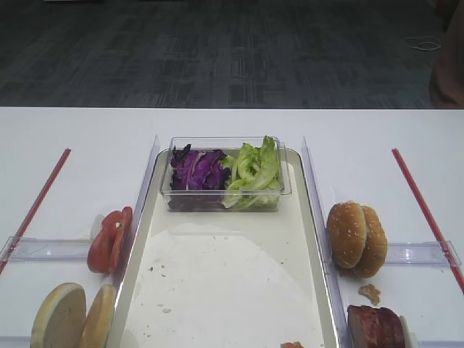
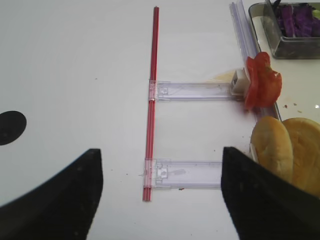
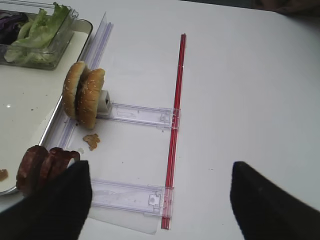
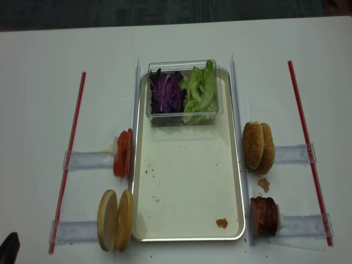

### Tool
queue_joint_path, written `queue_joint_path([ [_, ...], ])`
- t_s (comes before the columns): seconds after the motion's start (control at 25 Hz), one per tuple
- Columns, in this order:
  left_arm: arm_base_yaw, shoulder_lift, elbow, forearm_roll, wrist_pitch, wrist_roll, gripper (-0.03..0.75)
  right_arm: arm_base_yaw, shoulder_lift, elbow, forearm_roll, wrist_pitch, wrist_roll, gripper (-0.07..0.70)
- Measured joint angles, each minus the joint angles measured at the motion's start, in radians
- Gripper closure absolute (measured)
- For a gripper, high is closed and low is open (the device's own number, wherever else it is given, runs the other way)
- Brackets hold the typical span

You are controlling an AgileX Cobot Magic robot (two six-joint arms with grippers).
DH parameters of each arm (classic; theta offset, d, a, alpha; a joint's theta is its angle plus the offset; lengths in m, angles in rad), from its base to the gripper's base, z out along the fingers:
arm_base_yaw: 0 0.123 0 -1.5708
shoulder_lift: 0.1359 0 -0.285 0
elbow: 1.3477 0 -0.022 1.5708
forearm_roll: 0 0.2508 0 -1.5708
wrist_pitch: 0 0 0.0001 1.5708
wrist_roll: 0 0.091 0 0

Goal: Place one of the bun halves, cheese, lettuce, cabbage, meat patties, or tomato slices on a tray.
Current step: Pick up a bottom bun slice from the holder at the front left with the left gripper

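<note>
Bun halves [image 4: 114, 220] are standing on edge just left of the tray [image 4: 190, 190], near its front left corner, leaning against a clear plastic holder [image 4: 74, 231]; the overhead view is cutting them off at the bottom edge. Tomato slices [image 4: 122, 153] are standing upright just beside the tray's left rim, further back. Inside the tray at the far end a clear plastic tub [image 4: 182, 93] is holding purple cabbage [image 4: 166, 91] on the left and lettuce [image 4: 201, 93] on the right. A small reddish scrap [image 4: 221, 223] is lying on the tray near the front right; too small to identify. Right of the tray, sesame buns [image 4: 258, 146] are standing on edge, with meat patties [image 4: 265, 215] in front of them, a crumb [image 4: 264, 184] lying between. No cheese is making itself out anywhere.

Left gripper [image 2: 160, 200] is hanging over the bare table left of the bun halves, jaws spread wide, gripping nothing; only the dark finger [image 2: 260, 195] tips are showing, blurred. Right gripper [image 3: 160, 200] is hanging over the table right of the patties, jaws also wide apart and empty, fingers [image 3: 60, 205] cut off by the frame. Arms themselves are out of sight in both overhead views, but for a dark finger tip at the bottom left corner of one.
</note>
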Motion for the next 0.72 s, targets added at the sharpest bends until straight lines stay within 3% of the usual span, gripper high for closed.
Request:
queue_joint_path([
  [0.4, 0.0, 0.003, -0.006, 0.0, 0.011, 0.0, 0.248, 0.0, 0.0, 0.0, 0.0, 0.0, 0.002, 0.053],
  [0.72, -0.004, 0.165, -0.036, 0.0, 0.025, -0.03, 0.248, 0.0, 0.0, 0.0, 0.0, 0.0, 0.002, 0.053],
])
